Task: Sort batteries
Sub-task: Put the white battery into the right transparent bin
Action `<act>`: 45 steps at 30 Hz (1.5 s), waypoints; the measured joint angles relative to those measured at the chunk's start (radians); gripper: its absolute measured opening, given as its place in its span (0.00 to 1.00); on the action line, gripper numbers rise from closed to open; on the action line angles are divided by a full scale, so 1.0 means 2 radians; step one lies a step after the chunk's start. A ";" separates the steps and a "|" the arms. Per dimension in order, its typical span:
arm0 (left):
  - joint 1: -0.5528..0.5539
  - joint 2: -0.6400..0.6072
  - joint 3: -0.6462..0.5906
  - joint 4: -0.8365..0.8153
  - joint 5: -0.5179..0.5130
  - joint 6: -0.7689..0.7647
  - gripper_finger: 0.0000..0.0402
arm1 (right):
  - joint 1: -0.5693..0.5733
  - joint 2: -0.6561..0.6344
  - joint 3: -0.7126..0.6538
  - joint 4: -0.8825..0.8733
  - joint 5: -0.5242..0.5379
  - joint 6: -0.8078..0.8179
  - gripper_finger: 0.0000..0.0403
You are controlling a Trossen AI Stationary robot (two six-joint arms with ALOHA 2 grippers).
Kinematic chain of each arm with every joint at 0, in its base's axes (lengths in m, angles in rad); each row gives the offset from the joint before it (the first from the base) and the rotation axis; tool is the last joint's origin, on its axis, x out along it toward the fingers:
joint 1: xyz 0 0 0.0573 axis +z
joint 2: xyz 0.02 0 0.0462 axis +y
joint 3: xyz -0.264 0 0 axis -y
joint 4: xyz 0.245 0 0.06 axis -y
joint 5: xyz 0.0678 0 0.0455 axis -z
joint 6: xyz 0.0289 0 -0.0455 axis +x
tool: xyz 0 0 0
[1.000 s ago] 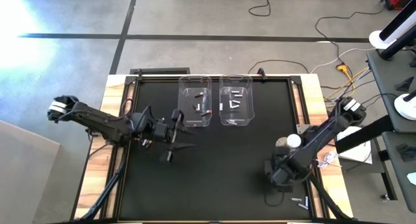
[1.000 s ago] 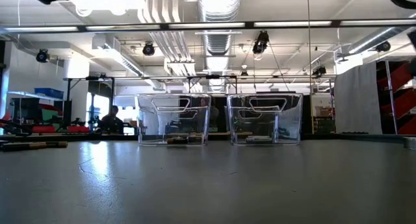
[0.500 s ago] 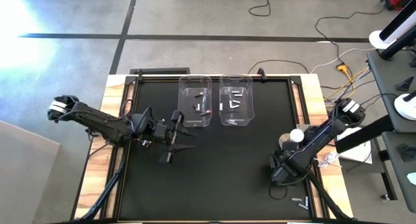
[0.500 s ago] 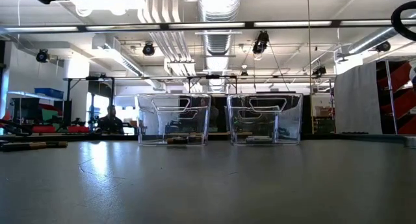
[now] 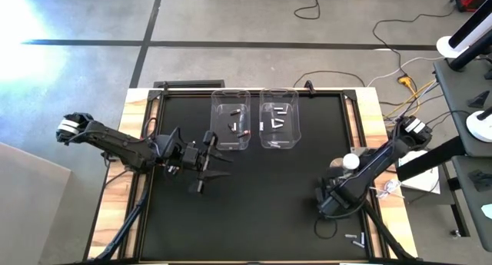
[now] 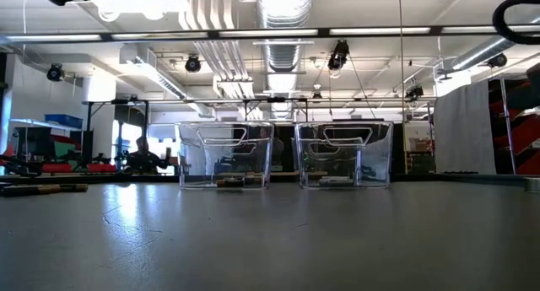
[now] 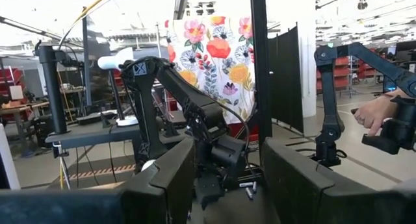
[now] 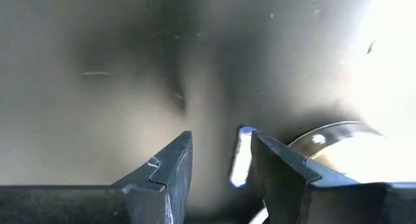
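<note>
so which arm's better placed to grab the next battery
Probably the right. Its open pincer hangs low over the mat with a silvery battery between its fingers. The left pincer is open near the bins, nothing between its fingers.

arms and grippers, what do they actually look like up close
Both arms are dark, near-black jointed links. The left arm carries a white band at its outer end; the right arm has a similar white band and a round white part midway. The left gripper and the right gripper each end in two dark, flat wedge-shaped fingers with stepped inner edges. Dark cables run along the links.
</note>
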 joint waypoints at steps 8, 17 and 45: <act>0.000 0.000 0.000 0.000 0.000 -0.001 0.40 | -0.074 0.028 0.020 0.000 -0.002 -0.109 0.40; 0.000 0.000 -0.001 -0.012 0.000 -0.001 0.40 | -0.110 0.122 0.038 -0.049 -0.062 -0.197 0.38; 0.000 0.000 -0.001 -0.014 0.000 -0.005 0.40 | -0.110 0.160 0.026 -0.059 -0.096 -0.242 0.21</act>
